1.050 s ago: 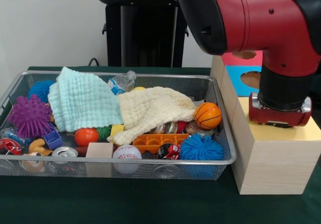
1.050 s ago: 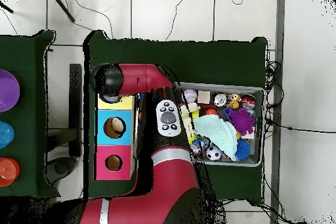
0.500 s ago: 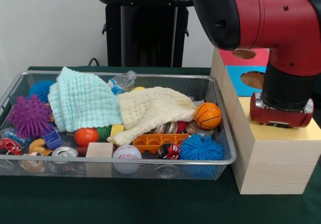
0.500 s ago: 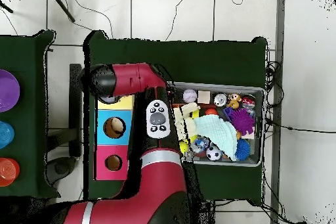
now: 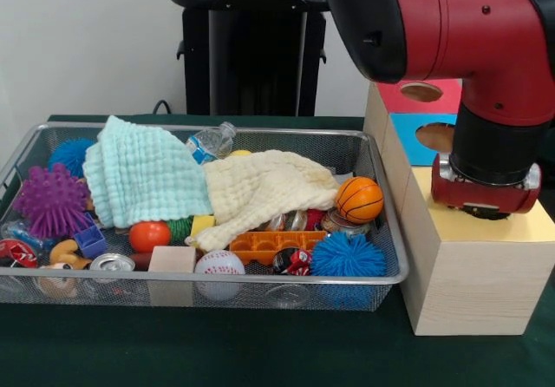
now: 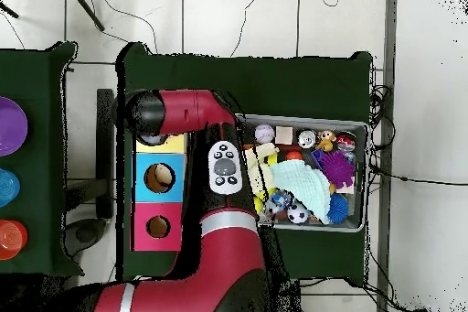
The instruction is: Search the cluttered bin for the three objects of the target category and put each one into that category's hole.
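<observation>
My arm's wrist hangs over the yellow top of the wooden box [image 5: 473, 257] at the frame's right, seemingly at a drop-off; I cannot tell what its gripper is doing. The wire bin [image 5: 386, 276] fills lower left, with likely targets in plain sight: an orange basketball [image 5: 359, 199] at its right end and a baseball [image 5: 218, 264] against the front rim. Two cloths [image 5: 143, 177] probably hide more.

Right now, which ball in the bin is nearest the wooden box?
The orange basketball, against the bin's wall on the box side; the baseball lies further off.
</observation>
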Action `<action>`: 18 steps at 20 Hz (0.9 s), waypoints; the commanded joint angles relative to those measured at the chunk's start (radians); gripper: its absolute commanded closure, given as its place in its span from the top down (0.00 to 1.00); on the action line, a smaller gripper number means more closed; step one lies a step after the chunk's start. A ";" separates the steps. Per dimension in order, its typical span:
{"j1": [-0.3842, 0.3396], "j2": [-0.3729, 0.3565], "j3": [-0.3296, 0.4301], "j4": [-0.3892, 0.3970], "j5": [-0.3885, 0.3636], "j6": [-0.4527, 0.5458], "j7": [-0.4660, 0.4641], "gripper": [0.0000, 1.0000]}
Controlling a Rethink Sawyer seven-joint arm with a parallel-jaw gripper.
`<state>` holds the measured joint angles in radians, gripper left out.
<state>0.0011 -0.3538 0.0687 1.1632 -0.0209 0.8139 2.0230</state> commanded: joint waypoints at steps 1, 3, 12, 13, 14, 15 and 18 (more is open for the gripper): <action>-0.039 -0.124 0.078 0.158 0.072 0.209 0.037 0.00; -0.039 -0.162 0.081 0.147 0.093 0.289 0.044 0.00; -0.031 -0.219 0.096 0.044 0.172 0.536 0.096 0.00; -0.028 -0.212 0.097 0.027 0.178 0.549 0.103 0.00; -0.024 -0.201 0.097 0.002 0.182 0.565 0.110 0.00; -0.021 -0.192 0.097 -0.016 0.185 0.574 0.116 0.00; -0.008 -0.171 0.089 -0.062 0.188 0.592 0.130 0.00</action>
<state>-0.0086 -0.5500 0.0749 1.1506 0.1344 1.3088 2.0230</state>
